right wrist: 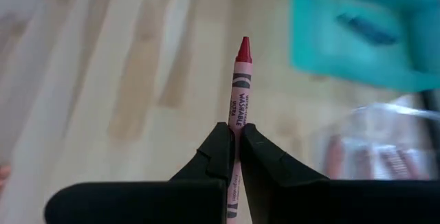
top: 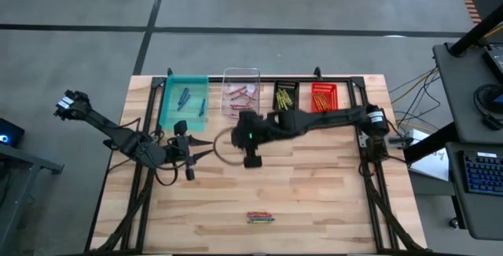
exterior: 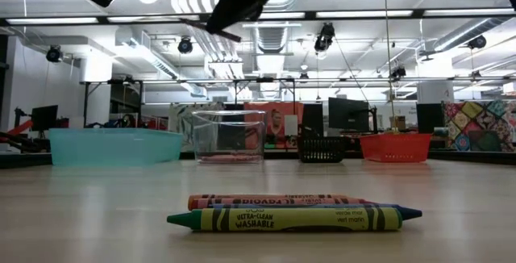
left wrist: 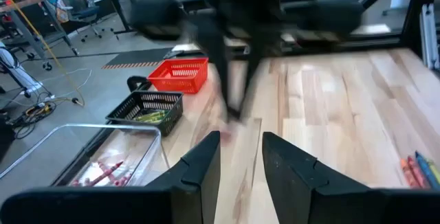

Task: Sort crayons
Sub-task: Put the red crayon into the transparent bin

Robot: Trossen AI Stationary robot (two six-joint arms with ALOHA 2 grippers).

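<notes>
Right gripper point(right wrist: 234, 157) is pinching a red crayon point(right wrist: 240, 86) near the clear bin point(top: 240, 91). Left gripper point(left wrist: 240, 157) is waiting beside it, fingers parted, grasping nothing.

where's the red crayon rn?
The red crayon is pinched in the right hand, tip pointing forward. In the high view that hand sits mid-table, just in front of the clear bin.
</notes>
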